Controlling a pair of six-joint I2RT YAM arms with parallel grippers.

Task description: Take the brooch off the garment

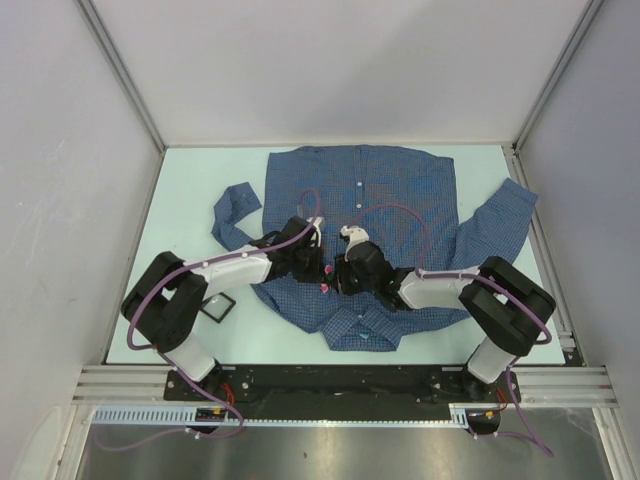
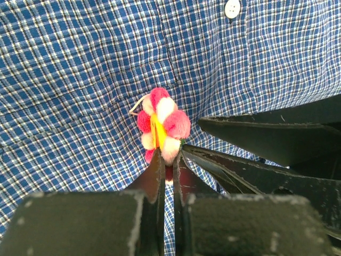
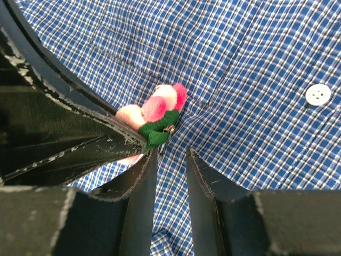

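Left hand [image 2: 167, 161] was clamped on the low edge of the brooch [image 2: 161, 127]. The brooch stuck up at 12 o'clock from it, on the shirt [image 2: 80, 64]. Right hand [image 3: 171, 154] had its fingers a little apart and held nothing. From it, the brooch lay just beside, at 11 o'clock. I think the pull was the left's job.

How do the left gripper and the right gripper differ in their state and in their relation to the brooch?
The left gripper is shut to a narrow slit, pinching the lower edge of the brooch. The right gripper is open, with only the shirt between its jaws. The left gripper holds the brooch, while the right gripper sits beside it and holds nothing. Both are low over the shirt, close to the brooch.
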